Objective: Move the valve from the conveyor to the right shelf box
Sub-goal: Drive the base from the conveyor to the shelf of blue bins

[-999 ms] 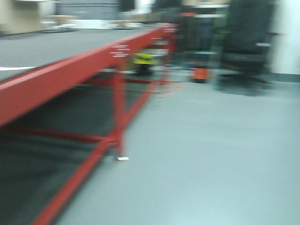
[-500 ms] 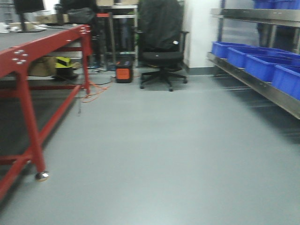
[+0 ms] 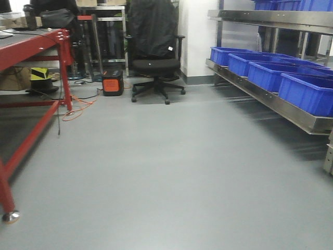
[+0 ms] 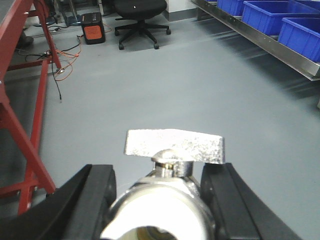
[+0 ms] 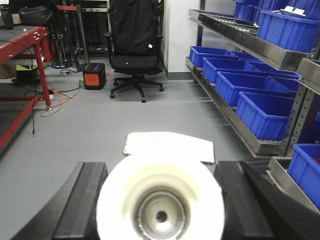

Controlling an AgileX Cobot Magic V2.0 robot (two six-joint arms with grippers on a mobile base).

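Four blue boxes (image 3: pixel 307 94) line the lower tier of the steel shelf (image 3: pixel 260 96) in the front view; an office chair (image 3: pixel 153 57) stands left of the shelf, a red-framed bench (image 3: pixel 31 44) farther left. Left wrist view: the left gripper (image 4: pixel 160 170) is clamped on a silver valve (image 4: pixel 175 147), handle uppermost, the shelf up to its right. Right wrist view: the right gripper (image 5: pixel 160 170) squeezes a second valve (image 5: pixel 160 200), open port toward the camera, the shelf near on its right.

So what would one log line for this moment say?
left fingers: shut on valve | right fingers: shut on second valve | blue shelf boxes: ahead, right side | red table: left side | placed: no
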